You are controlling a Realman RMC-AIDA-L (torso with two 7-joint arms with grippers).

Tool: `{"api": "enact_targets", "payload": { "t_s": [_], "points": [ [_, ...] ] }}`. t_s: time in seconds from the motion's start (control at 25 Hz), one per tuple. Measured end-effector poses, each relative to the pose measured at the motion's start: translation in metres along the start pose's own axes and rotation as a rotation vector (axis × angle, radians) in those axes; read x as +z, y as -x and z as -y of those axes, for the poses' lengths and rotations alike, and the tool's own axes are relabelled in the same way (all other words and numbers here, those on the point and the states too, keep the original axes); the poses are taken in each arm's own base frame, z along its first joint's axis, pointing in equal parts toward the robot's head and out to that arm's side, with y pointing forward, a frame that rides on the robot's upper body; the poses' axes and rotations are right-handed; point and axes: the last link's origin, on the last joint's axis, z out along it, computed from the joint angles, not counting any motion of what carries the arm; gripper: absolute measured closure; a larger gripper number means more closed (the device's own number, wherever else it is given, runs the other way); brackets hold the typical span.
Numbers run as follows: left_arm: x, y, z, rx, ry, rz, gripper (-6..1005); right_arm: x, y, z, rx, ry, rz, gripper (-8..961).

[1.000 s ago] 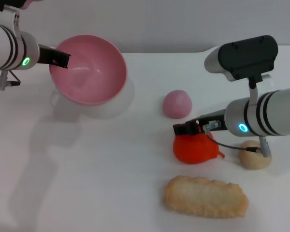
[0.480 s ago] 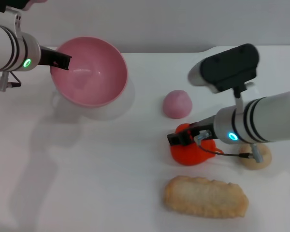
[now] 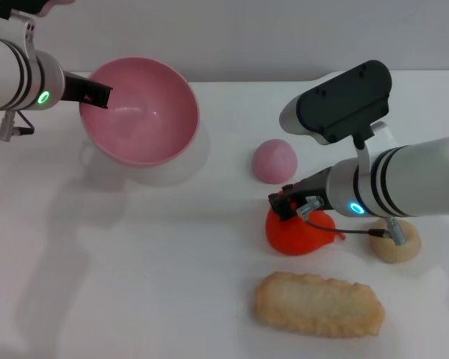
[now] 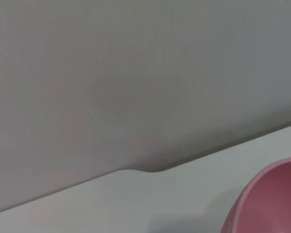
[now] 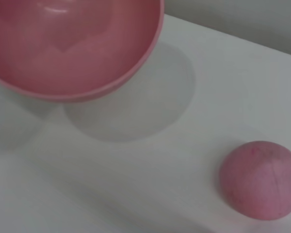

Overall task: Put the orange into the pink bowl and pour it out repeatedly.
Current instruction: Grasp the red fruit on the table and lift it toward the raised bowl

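The pink bowl hangs tilted above the table at the back left, its opening facing me and empty. My left gripper is shut on its left rim. The bowl also shows in the left wrist view and the right wrist view. The red-orange orange lies on the white table at the right of centre. My right gripper is down on the orange's upper left side, touching it.
A small pink dome sits just behind the orange and shows in the right wrist view. A beige doughnut lies right of the orange, partly behind my right arm. A long tan biscuit-like piece lies in front.
My right gripper dipped down and left onto the orange, then came back up a little to the right. The orange shifted slightly. The bowl and left arm stayed put.
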Motion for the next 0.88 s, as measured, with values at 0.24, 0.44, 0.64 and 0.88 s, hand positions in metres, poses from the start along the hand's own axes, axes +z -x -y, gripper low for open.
{"api": "enact_targets", "payload": {
  "t_s": [0.24, 0.44, 0.64, 0.88],
  "points": [
    [0.000, -0.001, 0.000, 0.001, 0.001, -0.003, 957, 0.000, 0.000, 0.000, -0.007, 0.000, 0.001, 805],
    [0.000, -0.001, -0.001, 0.000, 0.001, -0.005, 957, 0.000, 0.000, 0.002, -0.002, -0.001, 0.003, 895],
    [0.000, -0.001, -0.001, 0.000, 0.002, -0.006, 957, -0.010, 0.011, -0.004, -0.017, 0.012, 0.048, 906],
    [0.001, 0.002, -0.003, 0.005, 0.005, 0.001, 957, -0.047, 0.044, -0.011, -0.080, -0.005, 0.166, 894]
  ]
}}
